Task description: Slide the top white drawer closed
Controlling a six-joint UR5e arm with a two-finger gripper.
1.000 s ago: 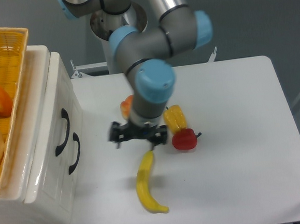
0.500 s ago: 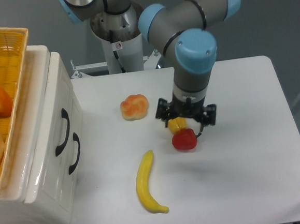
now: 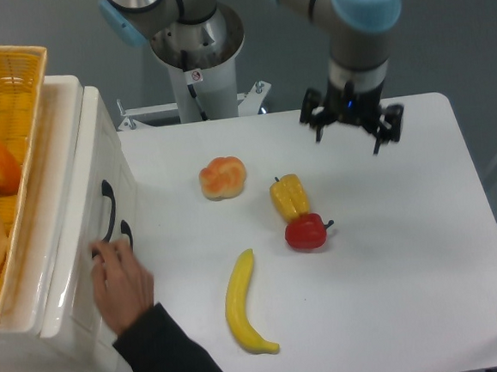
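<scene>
Since half a second ago the arm has swung away from the peppers toward the far right of the worktop (image 3: 391,252), and a person's hand in a dark sleeve has come in at the lower left. The robot's hand (image 3: 353,129) now hangs above the back of the white surface, its two dark fingers spread apart and pointing down, with nothing between them. It is well apart from every loose item.

That person's hand (image 3: 123,282) lies against the front of the white cabinet, covering the lower part of the two black handles. The top white drawer (image 3: 76,178) sits at the left edge of the view, uppermost in the cabinet, its front panel standing out from the cabinet body; the upper part of its black arched handle (image 3: 108,206) shows above the person's fingers. Just below and to the right, the lower drawer front (image 3: 128,214) is mostly hidden, with only the tip of its handle showing. A yellow wicker basket (image 3: 26,100) rests on top of the cabinet, holding orange and pale rounded pieces.

On the worktop lie a bread roll (image 3: 223,178), a yellow pepper (image 3: 289,196) touching a red pepper (image 3: 306,231) just in front of it, and a banana (image 3: 241,303) nearer the camera.
</scene>
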